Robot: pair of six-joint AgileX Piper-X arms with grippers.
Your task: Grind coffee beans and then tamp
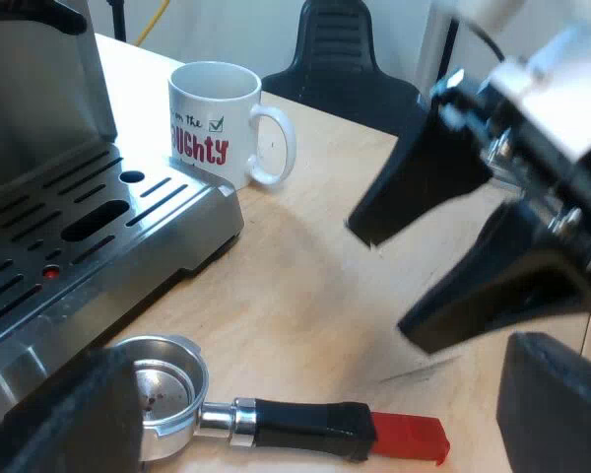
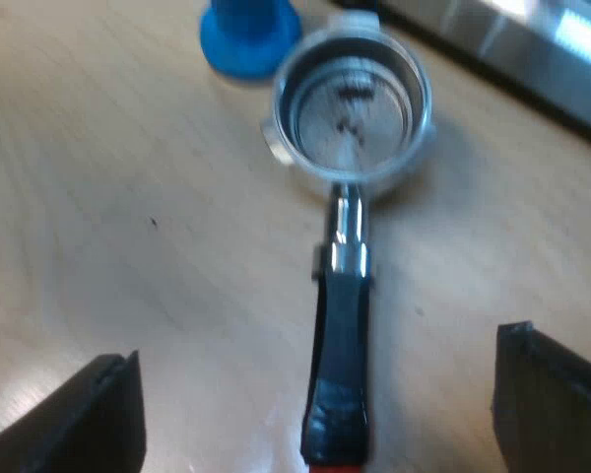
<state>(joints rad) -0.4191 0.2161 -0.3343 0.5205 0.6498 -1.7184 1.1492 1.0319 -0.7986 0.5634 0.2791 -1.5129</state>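
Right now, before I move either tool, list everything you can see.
Espresso machine: one, silver, drip tray beside the mug.
Mug: one, white with red lettering, upright by the tray's corner.
Metal holder: one, silver, dark handle ending in red, lying loose on the table.
Tamper: one, blue, by the holder's basket.
Table: one, light wood.
Chair: one, black, beyond the table.
Left tool: one, black, open, above the holder.
Right tool: one, black, open over the holder's handle.

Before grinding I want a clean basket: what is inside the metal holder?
The metal holder holds only a few dark specks on its bare metal bottom. One finger of my left gripper hides part of its rim.
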